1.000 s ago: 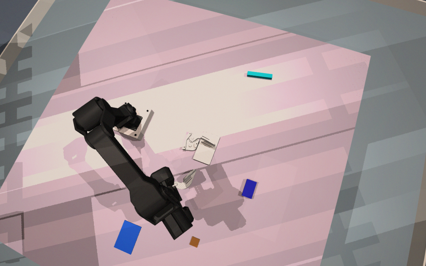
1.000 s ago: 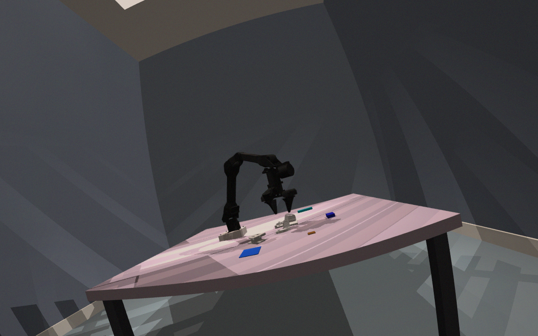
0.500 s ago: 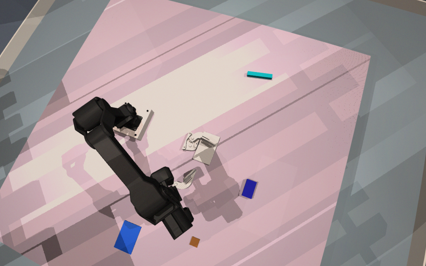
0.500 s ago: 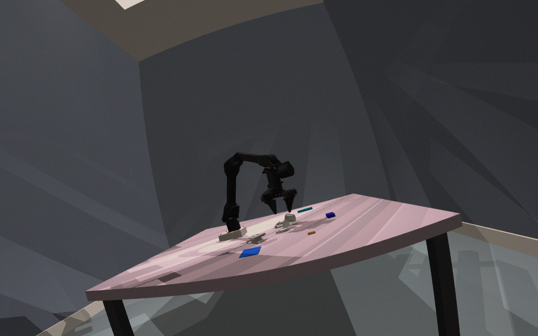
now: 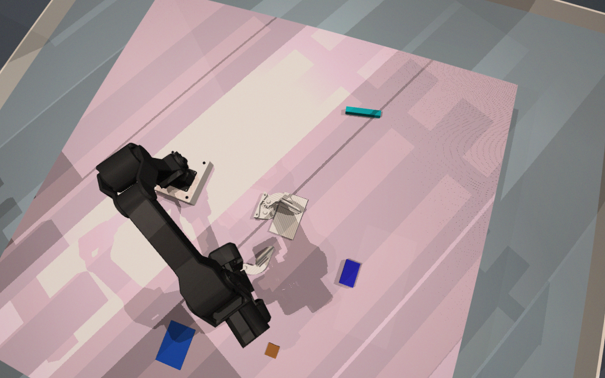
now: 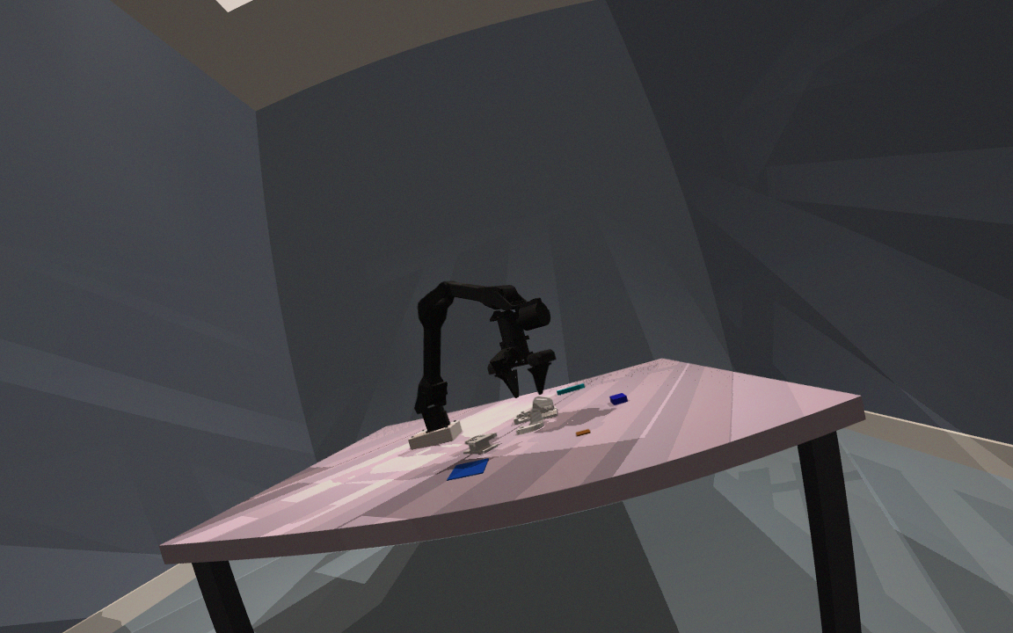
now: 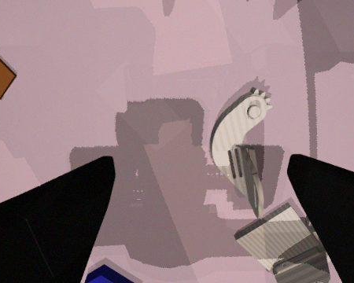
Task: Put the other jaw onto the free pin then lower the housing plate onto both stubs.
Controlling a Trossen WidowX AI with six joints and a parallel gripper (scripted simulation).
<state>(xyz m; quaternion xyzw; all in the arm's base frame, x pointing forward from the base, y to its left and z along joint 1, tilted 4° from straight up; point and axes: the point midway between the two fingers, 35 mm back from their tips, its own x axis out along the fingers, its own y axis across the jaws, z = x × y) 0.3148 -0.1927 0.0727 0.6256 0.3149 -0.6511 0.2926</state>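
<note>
My gripper (image 6: 528, 394) (image 7: 204, 165) is open and empty, pointing down above the table. The loose off-white jaw (image 5: 257, 269) (image 6: 530, 426) (image 7: 227, 137) lies on the table below, its toothed end up and right in the wrist view, nearer the right finger. The base assembly (image 5: 288, 228) (image 7: 271, 236) lies beyond it, carrying the other jaw (image 5: 289, 205); the right finger covers part of it in the wrist view. The free pin is too small to tell clearly. An off-white part (image 6: 481, 443), apparently the housing plate, stands nearer the blue sheet; the arm hides it in the top view.
A flat blue sheet (image 5: 173, 350) (image 6: 469, 469), an orange square (image 5: 271, 350) (image 6: 582, 432) (image 7: 1, 75), a dark blue block (image 5: 350, 273) (image 6: 618, 399) (image 7: 106, 278) and a teal bar (image 5: 363, 112) (image 6: 571, 389) lie around on the table.
</note>
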